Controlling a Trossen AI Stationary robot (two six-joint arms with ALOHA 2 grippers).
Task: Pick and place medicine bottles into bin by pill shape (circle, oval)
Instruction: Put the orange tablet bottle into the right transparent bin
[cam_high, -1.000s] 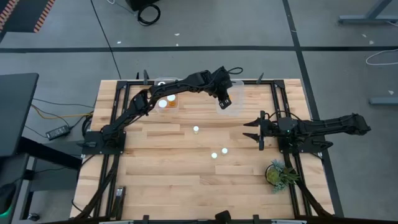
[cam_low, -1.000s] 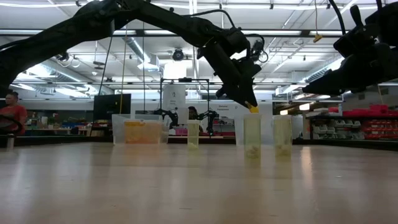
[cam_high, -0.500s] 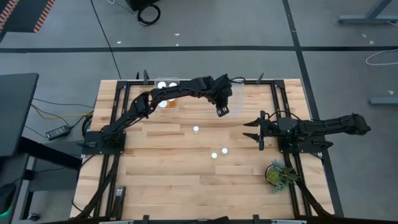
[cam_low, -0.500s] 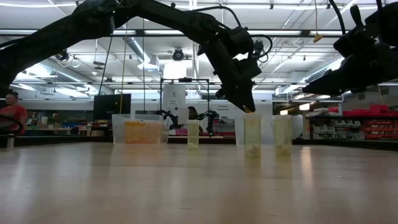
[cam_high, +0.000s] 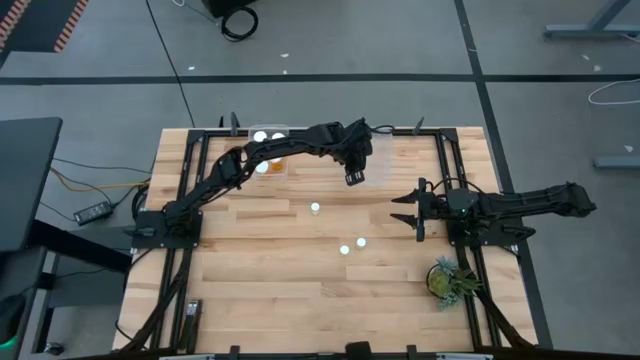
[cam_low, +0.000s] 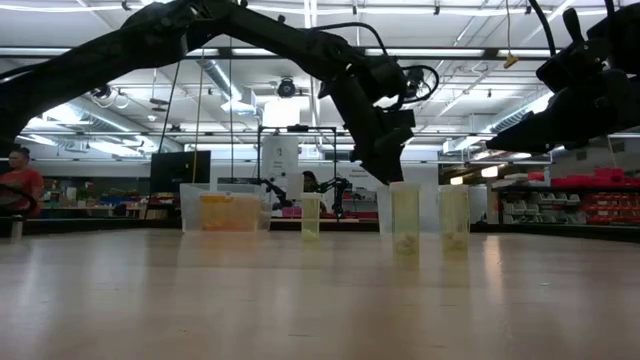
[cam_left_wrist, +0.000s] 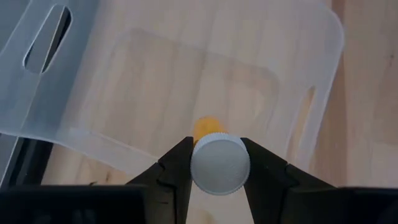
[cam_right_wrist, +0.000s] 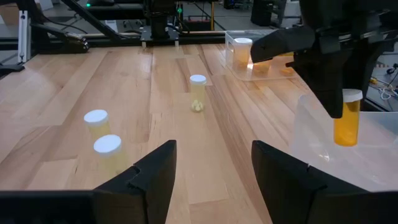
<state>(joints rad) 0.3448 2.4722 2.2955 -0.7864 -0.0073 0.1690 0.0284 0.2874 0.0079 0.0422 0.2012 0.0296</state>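
Item: one medicine bottle (cam_left_wrist: 219, 163), orange with a white cap, gripped at the cap between the jaws of the left gripper (cam_high: 353, 177), which are closed partway on it; it hangs over the near wall of an empty clear bin (cam_high: 375, 160) at the far edge of the surface (cam_high: 300, 280), about twelve o'clock in the high view. Change noted: a second ago the gripper hung farther out over this bin; it has since drawn back toward the middle of the surface, with the bottle still held, so the drop has not been made, and the bottle appears to be being lined up for it. Second clear bin (cam_high: 270, 150), at eleven o'clock from the surface's middle, already holds white-capped bottles. Three loose bottles stand near the centre: one (cam_high: 315, 208) at about eleven o'clock of the pair (cam_high: 352, 246) toward the right arm. Right gripper (cam_high: 408, 210), at three o'clock, idle, jaws spread apart and holding nothing. Green plant (cam_high: 447, 280) at four o'clock. Labels and writing: none legible on bottles or bins.
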